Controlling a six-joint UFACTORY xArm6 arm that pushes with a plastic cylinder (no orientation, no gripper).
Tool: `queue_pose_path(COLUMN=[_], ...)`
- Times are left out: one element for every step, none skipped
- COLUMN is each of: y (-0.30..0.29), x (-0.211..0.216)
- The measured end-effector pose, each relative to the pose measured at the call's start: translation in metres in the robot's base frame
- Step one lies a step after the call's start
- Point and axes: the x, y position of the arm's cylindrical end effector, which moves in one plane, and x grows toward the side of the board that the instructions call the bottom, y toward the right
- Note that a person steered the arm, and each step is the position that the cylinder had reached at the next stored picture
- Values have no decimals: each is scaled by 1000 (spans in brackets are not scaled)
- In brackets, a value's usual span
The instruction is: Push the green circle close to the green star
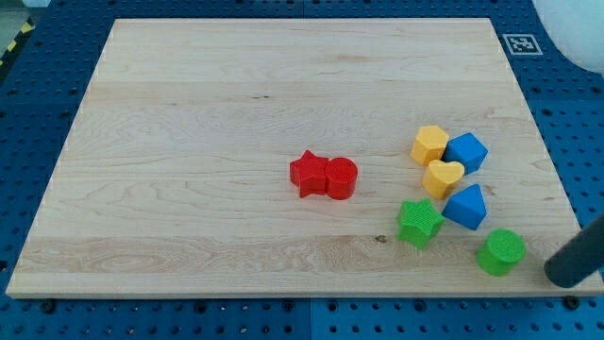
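The green circle [500,252] lies near the board's bottom right corner. The green star [419,223] lies to its left and slightly higher, with a gap between them. My tip [561,274] is the lower end of a dark rod coming in from the view's right edge. It sits just right of the green circle and slightly lower, a small gap apart from it.
A blue block [465,207] touches the green star's right side. Above it sit a yellow heart [442,178], a yellow block [430,144] and a second blue block [466,151]. A red star [307,174] and red circle [341,178] touch mid-board. The wooden board [236,123] rests on a blue perforated table.
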Motion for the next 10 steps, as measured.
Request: queue_pose_path(y=[-3, -12, -36, -52, -52, -52, -52, -52, -51, -65], x=[-3, -1, 0, -7, -7, -7, -13, -19, -21, -21])
